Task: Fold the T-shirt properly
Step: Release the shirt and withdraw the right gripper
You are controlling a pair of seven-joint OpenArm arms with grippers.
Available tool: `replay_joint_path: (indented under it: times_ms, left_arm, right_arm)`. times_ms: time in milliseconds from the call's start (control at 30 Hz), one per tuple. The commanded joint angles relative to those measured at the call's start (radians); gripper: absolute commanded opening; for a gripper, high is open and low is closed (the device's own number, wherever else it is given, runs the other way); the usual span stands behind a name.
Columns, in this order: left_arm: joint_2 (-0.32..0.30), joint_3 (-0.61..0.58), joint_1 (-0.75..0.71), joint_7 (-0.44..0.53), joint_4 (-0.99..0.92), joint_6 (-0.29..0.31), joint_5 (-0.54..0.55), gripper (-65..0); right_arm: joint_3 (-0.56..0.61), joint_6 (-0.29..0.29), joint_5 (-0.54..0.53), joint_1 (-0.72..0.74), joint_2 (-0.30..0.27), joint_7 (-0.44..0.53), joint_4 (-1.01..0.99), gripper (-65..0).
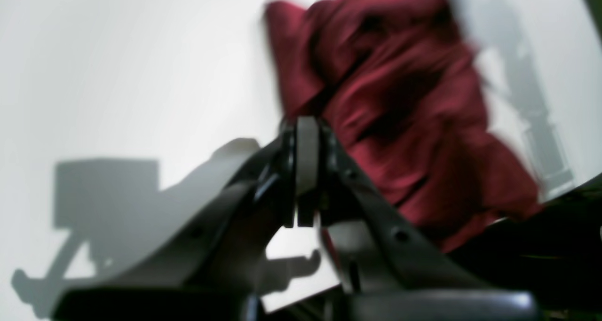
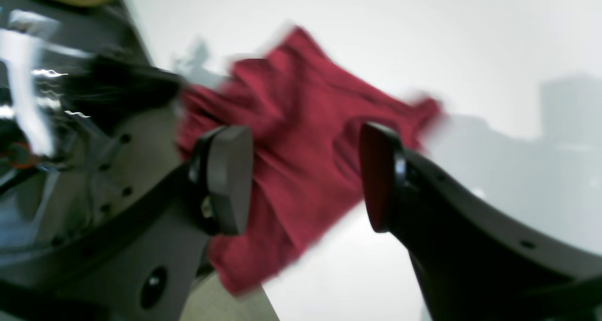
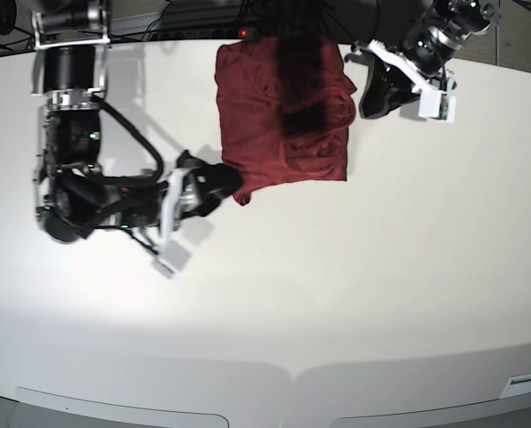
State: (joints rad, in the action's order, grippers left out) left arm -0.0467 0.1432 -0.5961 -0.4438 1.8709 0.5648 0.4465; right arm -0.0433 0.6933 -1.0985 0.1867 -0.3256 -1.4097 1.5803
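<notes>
The T-shirt (image 3: 265,134) is a dark red bundle, roughly folded into a rectangle, lying at the far middle of the white table (image 3: 337,294). My right gripper (image 3: 228,181) stands open at the shirt's near left corner. In the right wrist view its fingers (image 2: 225,180) are spread wide, with the T-shirt (image 2: 305,137) lying beyond them and nothing gripped. My left gripper (image 3: 366,109) hovers just off the shirt's far right edge. In the left wrist view its pads (image 1: 306,156) are pressed together with no cloth between them, and the T-shirt (image 1: 404,114) lies behind them.
A dark blurred shape (image 3: 297,80) crosses the shirt's upper middle in the base view. Cables and dark equipment (image 3: 194,22) line the table's far edge. The table's rounded front edge (image 3: 292,374) runs along the bottom.
</notes>
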Motion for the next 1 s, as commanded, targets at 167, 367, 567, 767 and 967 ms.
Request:
replay_joint_path:
  times_ms: [167, 367, 567, 767, 967]
  left_arm:
    - [0.002, -0.172, 0.020, 0.017, 0.066, 0.012, -0.077, -65.0]
    - [0.002, -0.299, 0.063, 0.017, 0.066, 0.011, -0.211, -65.0]
    - [0.002, -0.305, 0.067, 0.007, 0.066, 0.012, -0.309, -41.3]
    - [0.002, -0.305, 0.067, 0.001, 0.066, 0.012, -0.398, -41.4]
    - [0.002, -0.313, 0.067, -0.087, 0.066, 0.018, -0.397, -61.1]
  right_arm:
    - [-0.117, 0.005, -0.027, -0.058, -0.100, 0.013, 0.016, -29.0]
    - [-0.217, 0.005, -0.030, -0.130, -0.117, 0.013, 0.016, -29.0]
    - [-0.245, 0.005, -0.031, -0.165, -0.117, 0.013, 0.016, -29.0]
    - [-0.245, 0.005, -0.031, -0.171, -0.117, 0.013, 0.016, -29.0]
    - [-0.245, 0.005, -0.031, -0.171, -0.117, 0.013, 0.016, -29.0]
